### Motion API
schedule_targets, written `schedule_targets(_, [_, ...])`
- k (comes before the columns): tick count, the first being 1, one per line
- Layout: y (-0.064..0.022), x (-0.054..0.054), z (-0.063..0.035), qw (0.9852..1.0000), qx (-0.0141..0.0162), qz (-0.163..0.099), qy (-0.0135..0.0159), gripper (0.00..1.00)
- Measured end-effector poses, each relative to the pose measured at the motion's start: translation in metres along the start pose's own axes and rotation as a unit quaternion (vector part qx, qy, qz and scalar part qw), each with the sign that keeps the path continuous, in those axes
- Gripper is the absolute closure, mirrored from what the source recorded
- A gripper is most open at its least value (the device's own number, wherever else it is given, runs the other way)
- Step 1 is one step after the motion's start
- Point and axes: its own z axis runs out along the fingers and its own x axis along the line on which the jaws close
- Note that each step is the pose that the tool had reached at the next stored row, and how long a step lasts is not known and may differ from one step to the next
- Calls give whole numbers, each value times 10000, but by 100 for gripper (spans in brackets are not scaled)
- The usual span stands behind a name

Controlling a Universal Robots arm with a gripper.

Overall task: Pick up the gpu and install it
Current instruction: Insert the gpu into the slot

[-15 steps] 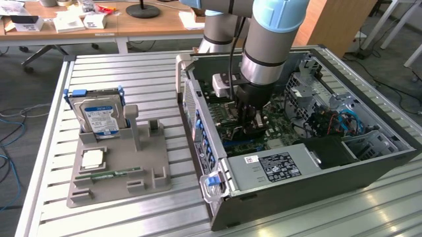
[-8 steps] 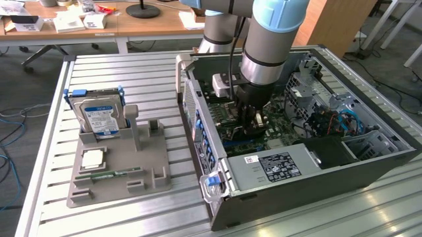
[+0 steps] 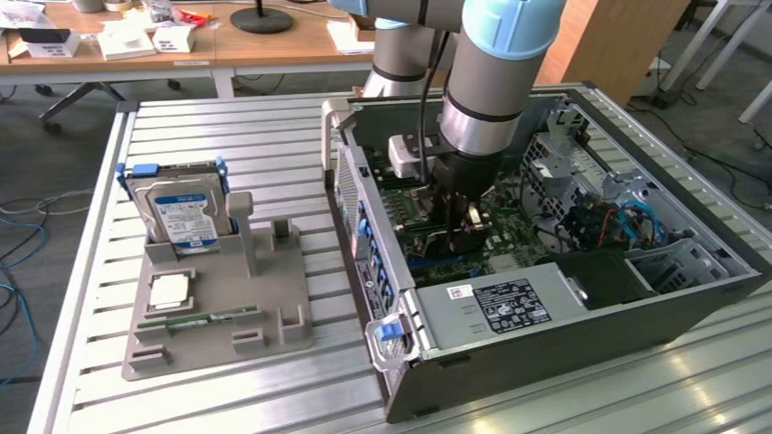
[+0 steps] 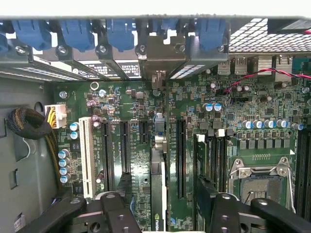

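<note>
Wrist view: the gpu [image 4: 157, 194], a thin dark expansion card seen edge-on, is found standing upright in a slot of the green motherboard [image 4: 243, 107], its silvery bracket reaching the rear blue latches [image 4: 119, 31]. The black gripper [image 4: 163, 213] is spread wide on either side of the card, released. Installation is judged essentially done. Exterior view: the arm is lowered into the open grey computer case [image 3: 675, 307].

Hard drive [image 3: 184, 213] upright in grey holder [image 3: 217, 312], beside computer case [image 3: 675, 312]
</note>
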Motion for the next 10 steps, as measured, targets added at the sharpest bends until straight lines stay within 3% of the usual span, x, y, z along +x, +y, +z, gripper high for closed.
schedule_targets(4, [0, 0, 0, 10000, 0, 0, 0, 37])
schedule_targets(7, [0, 0, 0, 10000, 0, 0, 0, 55])
schedule_targets(9, [0, 0, 0, 10000, 0, 0, 0, 55])
schedule_targets(10, [0, 0, 0, 10000, 0, 0, 0, 61])
